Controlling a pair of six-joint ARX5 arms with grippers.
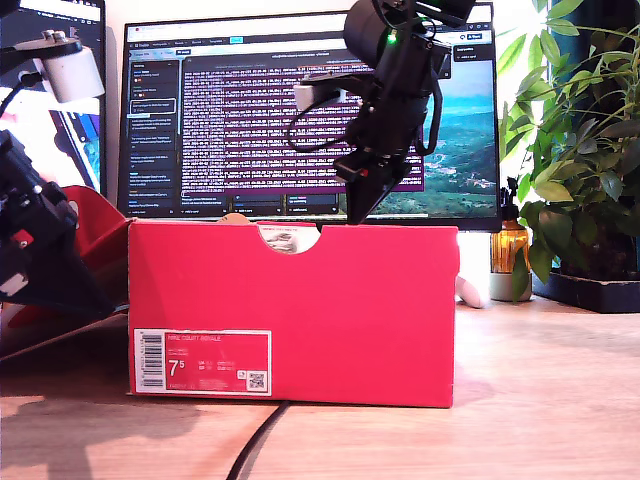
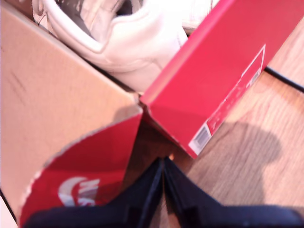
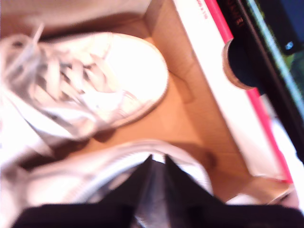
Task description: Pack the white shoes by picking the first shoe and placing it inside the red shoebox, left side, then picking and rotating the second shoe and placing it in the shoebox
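— The white shoes both lie inside the red shoebox; my second wrist view shows one toe close to the notched wall, bare cardboard floor between them, and the other shoe right under my second gripper.

— Does the exterior view show that?

— No. There the box's front wall hides the inside; only its half-round notch and the 7.5 label show, with my second gripper poised above the rim.

— Jaws?

— Second pair pressed together, gripping nothing I can make out. My first gripper is closed and empty outside the box corner, beside the red lid.
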